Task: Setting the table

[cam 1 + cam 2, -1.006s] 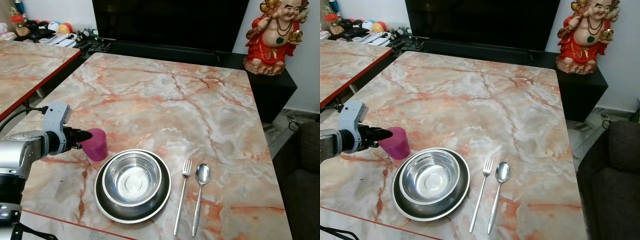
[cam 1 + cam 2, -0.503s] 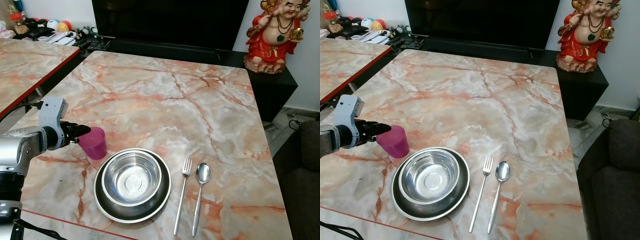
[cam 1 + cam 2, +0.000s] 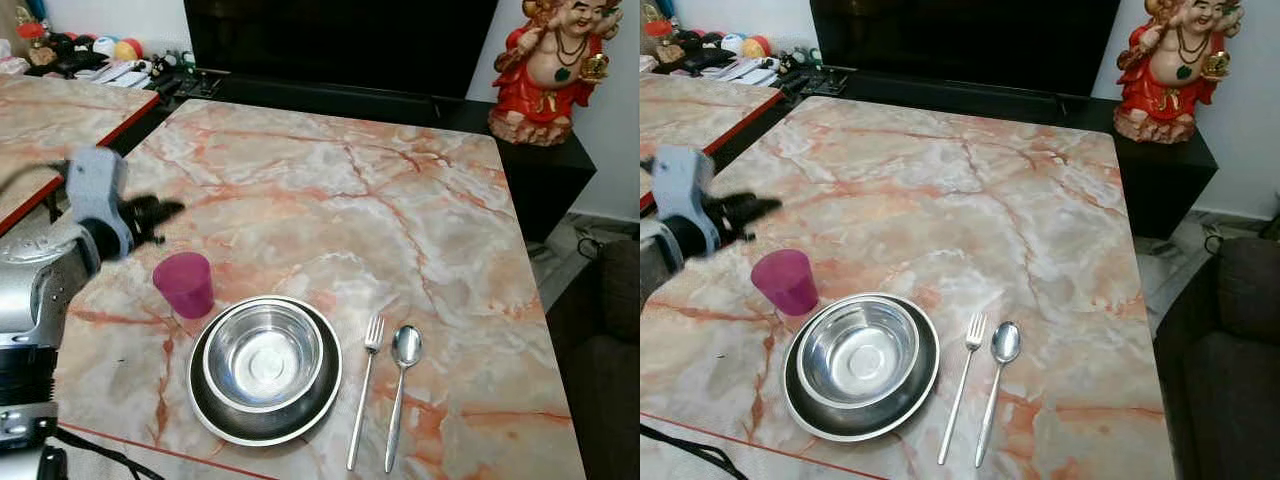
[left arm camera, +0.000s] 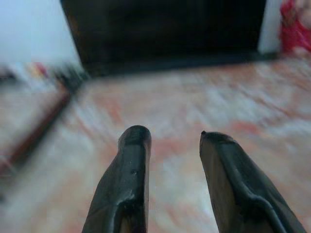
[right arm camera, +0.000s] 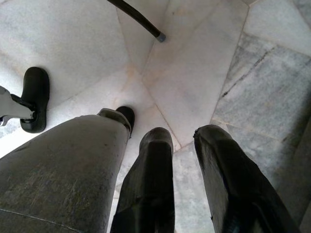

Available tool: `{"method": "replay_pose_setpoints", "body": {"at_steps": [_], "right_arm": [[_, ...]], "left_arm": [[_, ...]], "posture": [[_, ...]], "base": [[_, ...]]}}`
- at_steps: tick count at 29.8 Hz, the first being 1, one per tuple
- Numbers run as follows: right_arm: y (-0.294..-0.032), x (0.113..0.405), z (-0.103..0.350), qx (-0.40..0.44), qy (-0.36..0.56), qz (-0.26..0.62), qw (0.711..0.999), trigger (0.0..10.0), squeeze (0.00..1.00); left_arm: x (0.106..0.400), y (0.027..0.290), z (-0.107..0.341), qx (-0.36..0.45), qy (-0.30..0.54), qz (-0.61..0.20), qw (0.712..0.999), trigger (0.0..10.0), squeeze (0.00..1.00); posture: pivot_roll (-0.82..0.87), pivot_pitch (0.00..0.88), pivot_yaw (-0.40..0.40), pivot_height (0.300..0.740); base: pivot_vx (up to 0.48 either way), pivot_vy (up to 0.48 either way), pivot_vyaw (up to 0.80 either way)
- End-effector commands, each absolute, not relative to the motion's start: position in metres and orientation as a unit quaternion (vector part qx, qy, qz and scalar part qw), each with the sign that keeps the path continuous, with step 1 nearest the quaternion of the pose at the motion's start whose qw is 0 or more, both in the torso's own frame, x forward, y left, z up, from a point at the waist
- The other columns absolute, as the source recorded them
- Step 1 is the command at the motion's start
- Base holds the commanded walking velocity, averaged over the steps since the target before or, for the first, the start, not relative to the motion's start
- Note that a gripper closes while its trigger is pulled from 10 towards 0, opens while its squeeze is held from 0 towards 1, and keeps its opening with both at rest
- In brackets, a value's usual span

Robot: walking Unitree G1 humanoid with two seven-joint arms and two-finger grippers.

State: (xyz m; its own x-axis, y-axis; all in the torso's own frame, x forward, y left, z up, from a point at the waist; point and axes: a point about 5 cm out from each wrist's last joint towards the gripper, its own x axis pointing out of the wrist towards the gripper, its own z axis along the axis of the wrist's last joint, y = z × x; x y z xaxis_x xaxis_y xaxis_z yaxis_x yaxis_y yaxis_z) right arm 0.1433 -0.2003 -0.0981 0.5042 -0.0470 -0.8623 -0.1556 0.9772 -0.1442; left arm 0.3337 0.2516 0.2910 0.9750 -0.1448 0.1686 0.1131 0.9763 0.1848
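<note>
- Left gripper [image 3: 165, 211]: fingers apart, empty, blurred, above marble table [image 3: 400, 220], up-left of pink cup [image 3: 184, 284].
- Cup upright, just left of steel bowl [image 3: 265, 355] on dark plate [image 3: 250, 425].
- Fork [image 3: 364, 390], spoon [image 3: 399, 384] right of bowl.
- Red statue [image 3: 550, 70] far right, w/ dark TV [image 3: 340, 45] behind table.
- Right gripper [image 5: 184, 145]: narrow gap, over tile floor [image 5: 204, 63].

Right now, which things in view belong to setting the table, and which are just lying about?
Table setting: pink cup, steel bowl on dark plate, fork, spoon, left gripper raised above the table.

Lying about: red figurine, clutter on the far shelf.
</note>
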Motion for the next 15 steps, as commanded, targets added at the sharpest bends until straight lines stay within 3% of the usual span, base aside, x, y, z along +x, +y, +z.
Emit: {"method": "replay_pose_setpoints", "body": {"at_steps": [1,7,15], "right_arm": [[-0.201,0.137,-0.100,-0.103,0.506,0.033,0.856,10.0,0.00],[-0.200,0.136,-0.101,-0.100,0.506,0.030,0.856,10.0,0.00],[-0.199,0.136,-0.101,-0.094,0.507,0.024,0.856,10.0,0.00]], "left_arm": [[0.329,0.249,0.290,0.124,-0.119,-0.039,0.984,10.0,0.00],[0.317,0.240,0.271,0.160,-0.177,0.035,0.970,10.0,0.00],[0.307,0.241,0.249,0.102,-0.195,0.117,0.968,10.0,0.00]], "posture": [[0.09,0.111,-0.017,0.740],[0.08,0.108,-0.010,0.740],[0.07,0.097,-0.003,0.740]], "base": [[0.000,0.000,0.00],[0.000,0.000,0.00],[0.000,0.000,0.00]]}}
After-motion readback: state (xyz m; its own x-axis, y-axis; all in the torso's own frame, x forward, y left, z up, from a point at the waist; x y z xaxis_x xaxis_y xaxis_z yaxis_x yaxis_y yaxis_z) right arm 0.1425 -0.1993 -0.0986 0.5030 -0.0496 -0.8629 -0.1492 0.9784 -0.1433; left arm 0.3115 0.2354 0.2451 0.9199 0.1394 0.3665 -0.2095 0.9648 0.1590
